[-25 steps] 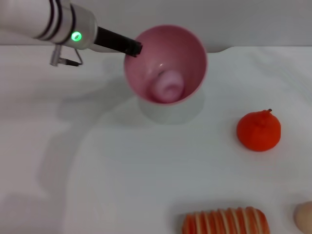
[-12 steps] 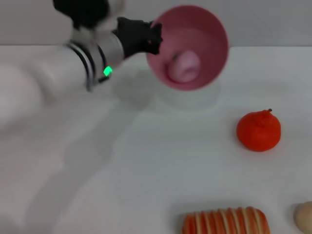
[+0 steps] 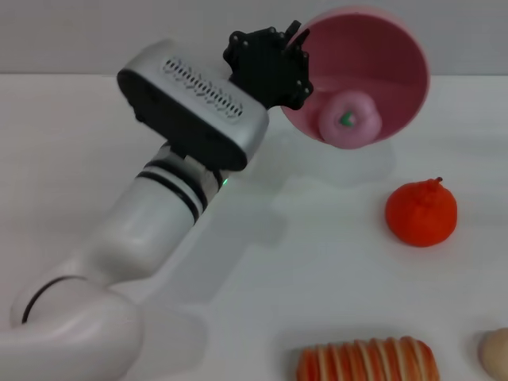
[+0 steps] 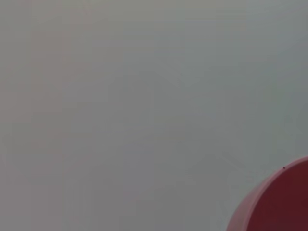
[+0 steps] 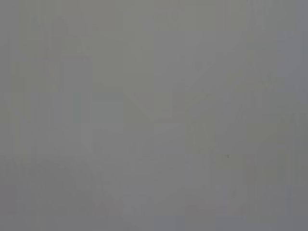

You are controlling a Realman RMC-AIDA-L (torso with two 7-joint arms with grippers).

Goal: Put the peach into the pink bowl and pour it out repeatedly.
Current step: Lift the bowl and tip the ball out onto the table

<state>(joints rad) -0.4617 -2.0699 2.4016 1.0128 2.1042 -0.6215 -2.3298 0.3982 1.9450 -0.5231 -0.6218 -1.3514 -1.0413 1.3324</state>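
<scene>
The left gripper has its fingers closed on the rim of the pink bowl. Since a moment ago, the bowl has gone higher and tipped much more onto its side. The peach has rolled down to the low edge, still inside. An orange fruit sits on the white worktop.

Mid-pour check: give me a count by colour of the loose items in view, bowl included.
Pink: 2, the pink bowl held tilted by the left gripper, and the peach at its lower rim.
Orange-red: 1, round fruit.
Orange with pale stripes: 1, long piece at the near edge.
Beige: 1, item cut off at the corner.
Total: 5.
</scene>
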